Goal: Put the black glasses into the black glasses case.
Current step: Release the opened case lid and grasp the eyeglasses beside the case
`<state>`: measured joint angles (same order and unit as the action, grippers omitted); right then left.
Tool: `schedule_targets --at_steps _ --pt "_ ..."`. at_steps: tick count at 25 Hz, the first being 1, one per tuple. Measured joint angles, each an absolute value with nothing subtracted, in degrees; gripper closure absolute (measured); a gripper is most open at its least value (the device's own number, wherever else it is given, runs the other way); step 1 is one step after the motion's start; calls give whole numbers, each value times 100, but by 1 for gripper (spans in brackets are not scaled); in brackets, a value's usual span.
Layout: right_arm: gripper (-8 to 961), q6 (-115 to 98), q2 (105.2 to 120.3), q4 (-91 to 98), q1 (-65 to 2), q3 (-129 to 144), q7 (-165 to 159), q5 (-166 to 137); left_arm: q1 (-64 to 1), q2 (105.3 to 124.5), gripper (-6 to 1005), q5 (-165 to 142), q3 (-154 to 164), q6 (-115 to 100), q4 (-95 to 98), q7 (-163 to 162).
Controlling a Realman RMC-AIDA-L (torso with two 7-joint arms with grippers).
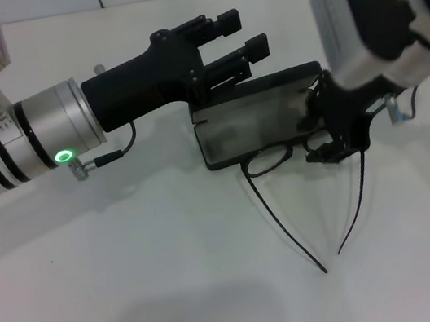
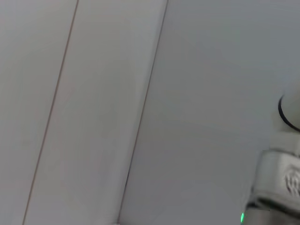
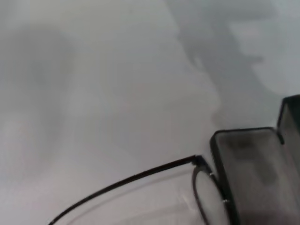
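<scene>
The black glasses case [image 1: 261, 116] lay open on the white surface [image 1: 172, 251], toward its far edge and somewhat right of centre, with the lined tray facing up and the lid raised behind it on the far side. The black glasses [image 1: 280, 156] rested against the near rim of the case, the front frame along that rim and both temple arms unfolded, running across the surface toward the near edge and converging slightly at their tips. The right wrist view confirmed the frame [image 3: 206, 187] sitting just beside the case rim [image 3: 225, 187], one temple arm stretching away over bare surface. The right end effector [image 1: 336, 145] stood over the right end of the glasses front, at the near right corner of the case; its fingers were parted, not closed on the frame. The left end effector [image 1: 237, 37] was held above the surface at the far left of the case, its two fingers parted with a clear gap between them and nothing held. The left wrist view showed only pale background and part of the other arm.
</scene>
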<state>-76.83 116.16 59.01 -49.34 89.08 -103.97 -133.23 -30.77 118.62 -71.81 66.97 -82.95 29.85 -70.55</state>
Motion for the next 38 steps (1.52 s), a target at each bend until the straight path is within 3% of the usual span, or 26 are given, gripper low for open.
schedule_targets --at_steps 3,19,27,32,38 --pt "504 -7347 11619 5799 -4909 9288 -10405 -13320 -3075 11851 376 -7181 6697 -8294 2963 -7056" --pt "528 -6748 11619 5613 -4929 9854 -10345 -13174 -3015 11830 376 -7181 6662 -8278 2958 -7015" --pt "806 -6712 11614 5610 -4888 9685 -10344 -13119 -3036 11823 376 -7181 6663 -8279 2972 -7014" --pt "821 -6943 11591 5987 -4514 9089 -10322 -12844 -2998 11801 376 -7179 6662 -8366 3003 -7024" --pt "876 -7637 11574 6637 -3471 7619 -9631 -11436 -3016 11726 376 -7142 6662 -8878 3006 -7064"
